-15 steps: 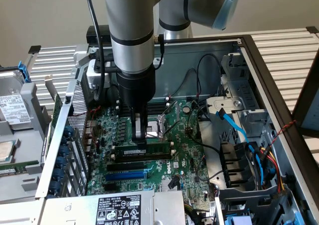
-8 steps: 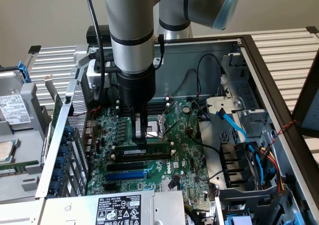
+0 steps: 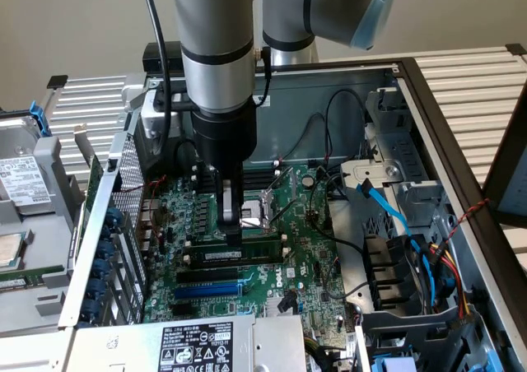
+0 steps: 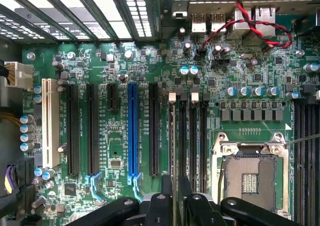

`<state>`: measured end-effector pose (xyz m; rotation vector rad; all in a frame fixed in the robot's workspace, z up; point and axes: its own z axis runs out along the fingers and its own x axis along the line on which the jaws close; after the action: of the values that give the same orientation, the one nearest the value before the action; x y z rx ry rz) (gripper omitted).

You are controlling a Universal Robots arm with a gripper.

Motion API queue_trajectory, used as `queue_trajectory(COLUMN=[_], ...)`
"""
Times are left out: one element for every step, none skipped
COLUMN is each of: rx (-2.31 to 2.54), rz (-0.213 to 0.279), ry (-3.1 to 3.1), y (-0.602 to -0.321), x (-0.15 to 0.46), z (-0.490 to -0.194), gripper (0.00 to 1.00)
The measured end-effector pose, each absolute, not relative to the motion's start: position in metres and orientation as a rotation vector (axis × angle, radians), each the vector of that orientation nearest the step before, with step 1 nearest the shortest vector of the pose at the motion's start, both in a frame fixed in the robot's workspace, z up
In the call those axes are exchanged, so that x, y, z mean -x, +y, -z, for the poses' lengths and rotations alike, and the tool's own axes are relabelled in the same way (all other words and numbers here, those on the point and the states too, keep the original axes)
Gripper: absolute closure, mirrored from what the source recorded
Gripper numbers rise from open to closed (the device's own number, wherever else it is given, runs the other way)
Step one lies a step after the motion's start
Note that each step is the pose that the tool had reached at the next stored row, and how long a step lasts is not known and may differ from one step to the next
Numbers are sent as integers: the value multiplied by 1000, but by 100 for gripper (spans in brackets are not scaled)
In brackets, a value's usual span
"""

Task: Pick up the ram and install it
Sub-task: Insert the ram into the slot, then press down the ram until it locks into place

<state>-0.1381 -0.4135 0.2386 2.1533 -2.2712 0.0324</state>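
A robot arm reaches straight down into an open desktop computer case (image 3: 412, 92), its gripper (image 3: 233, 239) poised over the motherboard (image 3: 309, 248). The ram (image 3: 239, 255), a long green stick with a white label strip, lies directly beneath the fingertips, seated edge-up along a memory slot and running from 9 o'clock to 3 o'clock across the board in the exterior view. The gripper's fingers (image 3: 227, 207) point straight down at the stick's upper edge; whether they touch it cannot be told. In the wrist view the black fingertips of the gripper (image 4: 175, 188) stand slightly apart, straddling the thin edge-on line of the ram (image 4: 173, 136), so the jaws look partly open, not clamped. The blue expansion slot (image 3: 208, 290) sits just beside the stick at 6 o'clock, and the empty CPU socket (image 3: 259, 210) at 12 o'clock. The arm's grey wrist (image 3: 216, 51) hangs vertical, a black cable (image 3: 161, 76) trailing down at its 9 o'clock side.
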Motion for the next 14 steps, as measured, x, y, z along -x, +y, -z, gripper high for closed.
queue_trajectory(rx=[-2147, -2138, -2138, -2147, -2147, -2147, -2147, -2147, -2147, -2147, -2147, -2147, -2147, -2147], rz=[-47, -67, -68, -48, -48, -48, -48, -48, -48, -47, -48, -48, -48, -48], ry=[-2265, -2255, -2255, -2264, -2264, -2264, -2264, -2264, -2264, -2265, -2264, -2264, -2264, -2264], y=[-413, -414, -413, -412, -412, -412, -412, -412, -412, -412, -412, -412, -412, -412], x=[138, 138, 138, 138, 138, 138, 138, 138, 138, 138, 138, 138, 138, 138], z=[-244, -248, -248, -248, -248, -248, -248, -248, -248, -248, -248, -248, -248, -248], gripper=[80, 90, 90, 90, 90, 90, 90, 90, 90, 90, 90, 90, 90, 90])
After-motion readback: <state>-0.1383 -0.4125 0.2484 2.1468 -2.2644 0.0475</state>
